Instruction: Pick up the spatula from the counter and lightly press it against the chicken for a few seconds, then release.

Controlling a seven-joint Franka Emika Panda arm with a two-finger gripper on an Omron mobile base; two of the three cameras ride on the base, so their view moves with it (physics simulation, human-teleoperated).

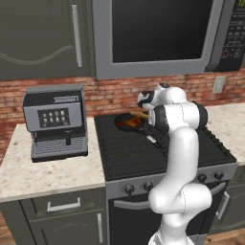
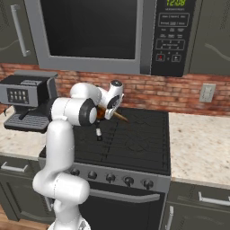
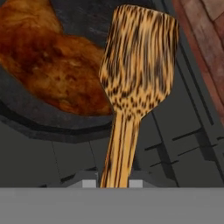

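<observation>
- The dark round frying pan (image 3: 43,127) lies just ahead of the fingers (image 3: 89,183), to their left, holding the browned piece of chicken (image 3: 52,65).
- The gripper (image 3: 113,183) is closed narrowly on the handle of the striped wooden spatula (image 3: 140,61); its blade reaches over the pan's rim beside the chicken, perhaps touching it.
- Beneath the fingers is the black stovetop (image 1: 143,153); beyond them a red brick wall (image 1: 110,93).

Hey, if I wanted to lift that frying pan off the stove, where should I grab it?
Probably its long dark handle, coming from the front of the stove: it juts out toward the front edge and is slim, while the pan itself is wide, round and holds the chicken.
</observation>
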